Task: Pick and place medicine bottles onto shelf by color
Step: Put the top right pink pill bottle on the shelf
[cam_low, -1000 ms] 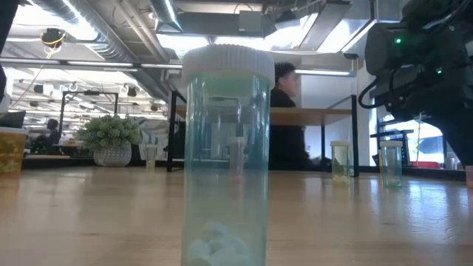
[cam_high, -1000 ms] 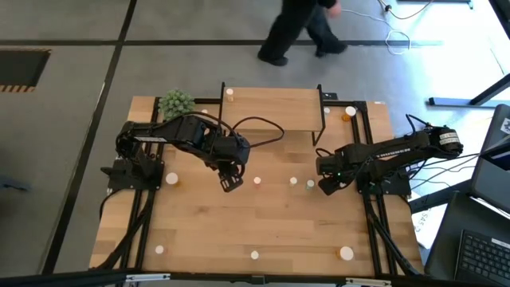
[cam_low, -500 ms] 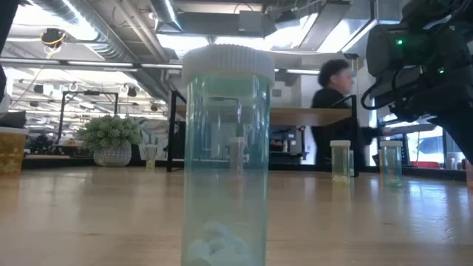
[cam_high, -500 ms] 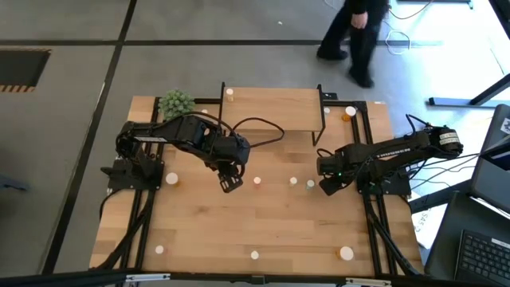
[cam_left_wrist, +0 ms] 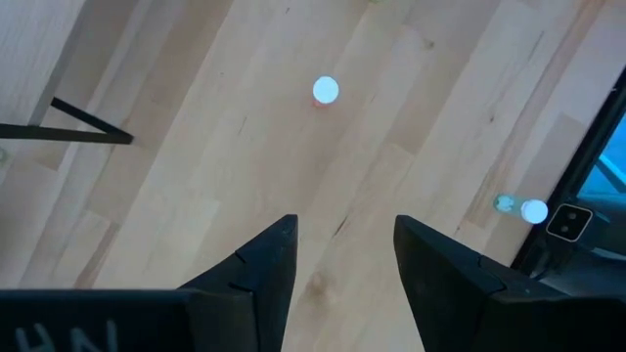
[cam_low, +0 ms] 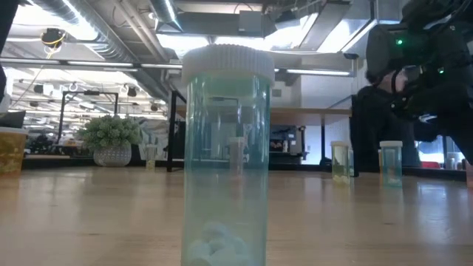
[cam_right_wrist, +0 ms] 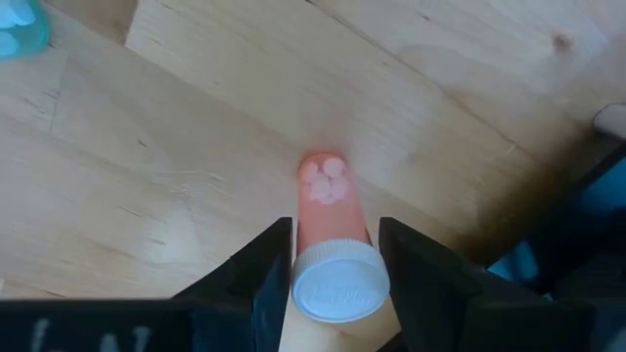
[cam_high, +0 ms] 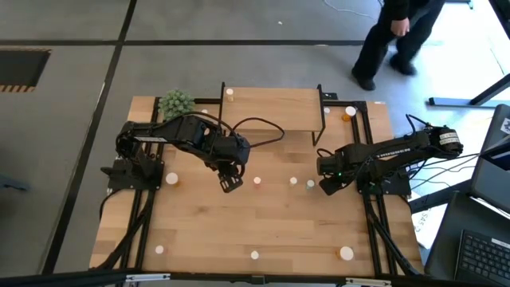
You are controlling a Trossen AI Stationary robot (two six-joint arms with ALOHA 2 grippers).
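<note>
My right gripper (cam_high: 327, 188) points down near the table's right side, closing on a small pink-red medicine bottle (cam_right_wrist: 326, 210) with a white cap. My left gripper (cam_high: 229, 185) hangs open above the table's middle with nothing between its fingers (cam_left_wrist: 279, 256). Just to its right stands another pink-red bottle (cam_high: 257, 182), whose cap (cam_left_wrist: 326, 91) shows in the left wrist view. Two more bottles (cam_high: 293, 182) (cam_high: 310, 185) stand between the grippers. The light-wood shelf (cam_high: 271, 108) stands at the table's far edge, with a bottle (cam_high: 229, 92) at its far left corner. My right gripper has the pink-red bottle between its two fingers at its top end, at the white cap (cam_right_wrist: 339, 282). The fingers come from above, pointing down. The bottle stays upright, and its base (cam_right_wrist: 323, 176) seems to rest on the table.
More bottles are scattered: one at the left (cam_high: 171, 178), several along the near edge (cam_high: 159, 249) (cam_high: 254, 255) (cam_high: 346, 253), one by the shelf's right (cam_high: 350, 112). A green plant ball (cam_high: 176, 102) sits far left. A teal bottle (cam_low: 225, 148) stands right before the low camera.
Both arms have kept still. A person beyond the table's far edge has walked toward the right.
</note>
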